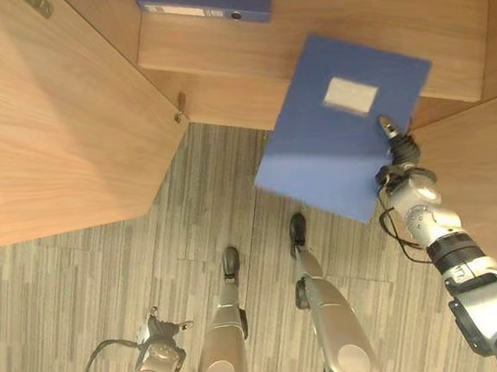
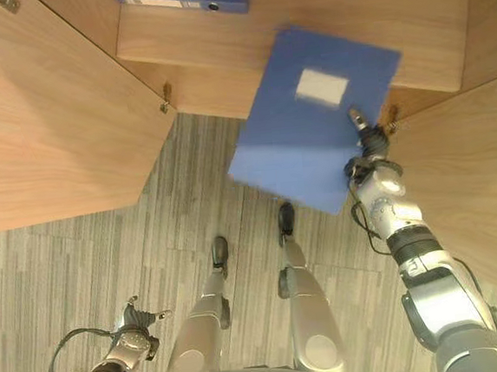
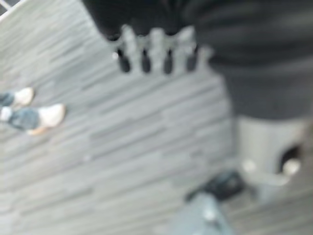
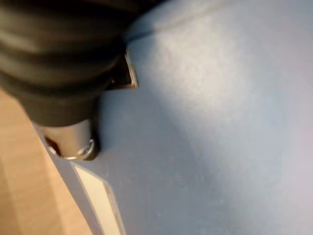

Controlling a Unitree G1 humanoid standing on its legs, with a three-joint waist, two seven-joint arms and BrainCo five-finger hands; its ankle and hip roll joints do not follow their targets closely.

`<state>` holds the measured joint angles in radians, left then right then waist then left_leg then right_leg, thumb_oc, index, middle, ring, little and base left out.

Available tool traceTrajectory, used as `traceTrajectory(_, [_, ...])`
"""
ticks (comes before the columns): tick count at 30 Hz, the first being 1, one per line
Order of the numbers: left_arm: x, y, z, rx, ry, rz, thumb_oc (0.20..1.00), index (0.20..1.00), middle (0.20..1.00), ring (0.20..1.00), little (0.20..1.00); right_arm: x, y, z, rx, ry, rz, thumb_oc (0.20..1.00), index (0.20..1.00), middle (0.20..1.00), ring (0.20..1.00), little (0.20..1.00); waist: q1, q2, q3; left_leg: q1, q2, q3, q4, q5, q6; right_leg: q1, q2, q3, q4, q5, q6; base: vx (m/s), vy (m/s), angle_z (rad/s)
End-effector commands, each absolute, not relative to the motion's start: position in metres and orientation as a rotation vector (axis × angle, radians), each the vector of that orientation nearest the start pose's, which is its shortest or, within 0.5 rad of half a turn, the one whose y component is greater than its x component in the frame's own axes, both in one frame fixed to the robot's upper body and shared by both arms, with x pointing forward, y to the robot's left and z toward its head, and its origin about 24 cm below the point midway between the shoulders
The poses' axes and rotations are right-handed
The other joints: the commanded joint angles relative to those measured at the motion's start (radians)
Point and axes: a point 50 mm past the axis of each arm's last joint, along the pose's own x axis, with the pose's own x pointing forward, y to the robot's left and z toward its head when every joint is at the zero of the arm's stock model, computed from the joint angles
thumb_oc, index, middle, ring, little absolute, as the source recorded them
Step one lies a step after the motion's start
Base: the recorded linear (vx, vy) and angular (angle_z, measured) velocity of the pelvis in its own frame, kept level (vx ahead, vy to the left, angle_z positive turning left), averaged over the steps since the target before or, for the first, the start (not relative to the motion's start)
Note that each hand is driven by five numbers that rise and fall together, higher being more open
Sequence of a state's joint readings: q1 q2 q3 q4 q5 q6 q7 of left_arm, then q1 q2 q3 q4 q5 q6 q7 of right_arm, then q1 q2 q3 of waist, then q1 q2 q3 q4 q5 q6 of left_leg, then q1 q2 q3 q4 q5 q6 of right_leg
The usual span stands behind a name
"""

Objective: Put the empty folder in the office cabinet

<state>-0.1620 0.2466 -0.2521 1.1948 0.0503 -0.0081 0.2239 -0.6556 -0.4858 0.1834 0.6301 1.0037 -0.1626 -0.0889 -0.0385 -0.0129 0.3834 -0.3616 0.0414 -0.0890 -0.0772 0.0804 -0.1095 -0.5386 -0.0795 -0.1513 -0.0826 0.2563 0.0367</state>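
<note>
Wood cabinet (image 1: 322, 31) stands open ahead of you: your right hand (image 1: 399, 148) pinches the blue folder (image 1: 336, 139) by the middle of its right edge, long axis angled toward the shelf, left hand (image 1: 161, 333) relaxed low.

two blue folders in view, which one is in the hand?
The blue folder with the white label, held at its edge by the right hand over the floor. The other folder lies on the cabinet shelf, untouched.
</note>
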Motion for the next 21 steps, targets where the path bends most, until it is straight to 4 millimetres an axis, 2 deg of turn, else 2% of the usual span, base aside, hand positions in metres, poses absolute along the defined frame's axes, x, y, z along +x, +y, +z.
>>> traceTrajectory(1, [0.144,0.250,-0.140,0.634,1.038,0.105,1.000,1.000,1.000,1.000,1.000,0.379,-0.258,0.182,0.500,-0.335,-0.262,0.200,0.200,0.200,0.200,0.200,0.031,-0.004,-0.045,0.024,-0.013,0.006,-0.010,-0.072,-0.018,-0.030,-0.071,0.031,-0.005,-0.032,0.124,-0.01,-0.024,-0.03])
traceTrajectory(3, [0.143,0.249,-0.140,0.637,1.027,0.100,1.000,1.000,1.000,1.000,1.000,0.385,-0.274,0.213,0.502,-0.384,-0.348,0.200,0.200,0.200,0.200,0.200,0.050,0.009,-0.040,0.001,-0.008,0.002,-0.010,-0.073,-0.022,-0.049,-0.065,0.029,-0.005,-0.035,0.122,0.00,-0.051,0.01])
traceTrajectory(4, [0.143,0.248,-0.140,0.644,1.014,0.092,1.000,1.000,1.000,1.000,1.000,0.387,-0.287,0.238,0.503,-0.415,-0.415,0.200,0.200,0.200,0.200,0.200,0.064,0.023,-0.038,-0.026,-0.007,-0.004,-0.010,-0.069,-0.026,-0.069,-0.064,0.026,-0.005,-0.037,0.123,-0.01,-0.064,0.09])
traceTrajectory(6, [0.145,0.248,-0.138,0.659,0.997,0.080,1.000,1.000,1.000,1.000,1.000,0.386,-0.303,0.269,0.505,-0.460,-0.489,0.200,0.200,0.200,0.200,0.200,0.082,0.039,-0.034,-0.060,-0.009,-0.013,-0.010,-0.063,-0.031,-0.097,-0.067,0.022,-0.005,-0.039,0.123,-0.01,-0.050,0.13])
traceTrajectory(8, [0.146,0.247,-0.138,0.656,0.995,0.080,1.000,1.000,1.000,1.000,1.000,0.386,-0.303,0.270,0.504,-0.463,-0.487,0.200,0.200,0.200,0.200,0.200,0.080,0.042,-0.035,-0.064,-0.009,-0.014,-0.010,-0.062,-0.031,-0.100,-0.067,0.021,-0.005,-0.039,0.123,0.00,-0.024,0.22])
traceTrajectory(9, [0.148,0.246,-0.137,0.666,0.978,0.069,1.000,1.000,1.000,1.000,1.000,0.381,-0.318,0.293,0.484,-0.484,-0.552,0.200,0.200,0.200,0.200,0.200,0.095,0.060,-0.034,-0.096,-0.013,-0.023,-0.010,-0.056,-0.036,-0.128,-0.073,0.013,-0.003,-0.040,0.123,-0.01,-0.037,0.16])
traceTrajectory(11, [0.152,0.244,-0.136,0.674,0.954,0.064,1.000,1.000,1.000,1.000,1.000,0.375,-0.330,0.309,0.485,-0.501,-0.602,0.200,0.200,0.200,0.200,0.200,0.108,0.075,-0.036,-0.123,-0.015,-0.030,-0.010,-0.053,-0.040,-0.154,-0.076,0.006,0.004,-0.043,0.122,-0.02,-0.031,0.09])
traceTrajectory(13, [0.154,0.241,-0.135,0.682,0.940,0.054,1.000,1.000,1.000,1.000,1.000,0.371,-0.336,0.316,0.508,-0.517,-0.628,0.200,0.200,0.200,0.200,0.200,0.115,0.087,-0.041,-0.142,-0.015,-0.032,-0.010,-0.053,-0.042,-0.176,-0.077,0.003,0.009,-0.048,0.121,0.01,-0.004,0.21])
traceTrajectory(16, [0.153,0.241,-0.136,0.700,0.941,0.053,1.000,1.000,1.000,1.000,1.000,0.369,-0.337,0.327,0.560,-0.554,-0.637,0.200,0.200,0.200,0.200,0.200,0.129,0.098,-0.037,-0.142,0.007,0.003,-0.010,-0.049,-0.029,-0.202,-0.072,0.014,0.036,-0.072,0.110,-0.02,0.007,0.11])
traceTrajectory(17, [0.155,0.242,-0.135,0.701,0.934,0.052,1.000,1.000,1.000,1.000,1.000,0.369,-0.333,0.333,0.596,-0.576,-0.634,0.200,0.200,0.200,0.200,0.200,0.136,0.096,-0.019,-0.171,0.004,0.010,0.065,-0.067,-0.014,-0.210,-0.079,0.019,0.063,-0.087,0.103,-0.04,-0.036,-0.02])
traceTrajectory(18, [0.155,0.242,-0.134,0.703,0.929,0.060,1.000,1.000,1.000,1.000,1.000,0.369,-0.328,0.340,0.689,-0.613,-0.644,0.200,0.200,0.200,0.200,0.200,0.151,0.110,-0.006,-0.215,-0.008,-0.007,0.190,-0.146,0.009,-0.217,-0.074,0.043,0.113,-0.126,0.098,-0.11,-0.034,-0.01])
traceTrajectory(19, [0.155,0.241,-0.134,0.705,0.928,0.060,1.000,1.000,1.000,1.000,1.000,0.369,-0.328,0.340,0.690,-0.615,-0.646,0.200,0.200,0.200,0.200,0.200,0.147,0.105,0.002,-0.232,-0.016,-0.002,0.208,-0.137,0.010,-0.231,-0.083,0.035,0.123,-0.109,0.090,0.00,0.000,0.00])
traceTrajectory(20, [0.158,0.241,-0.133,0.712,0.916,0.063,1.000,1.000,1.000,1.000,1.000,0.370,-0.328,0.336,0.798,-0.616,-0.658,0.200,0.200,0.200,0.200,0.200,0.160,0.124,-0.012,-0.255,-0.014,-0.022,0.249,-0.180,0.023,-0.238,-0.077,0.054,0.152,-0.143,0.096,0.01,0.000,0.07])
traceTrajectory(21, [0.160,0.242,-0.132,0.718,0.910,0.069,1.000,1.000,1.000,1.000,1.000,0.370,-0.327,0.335,0.854,-0.617,-0.663,0.200,0.200,0.200,0.200,0.200,0.166,0.132,-0.022,-0.271,-0.015,-0.028,0.262,-0.187,0.025,-0.253,-0.080,0.057,0.170,-0.147,0.092,0.09,-0.002,0.05])
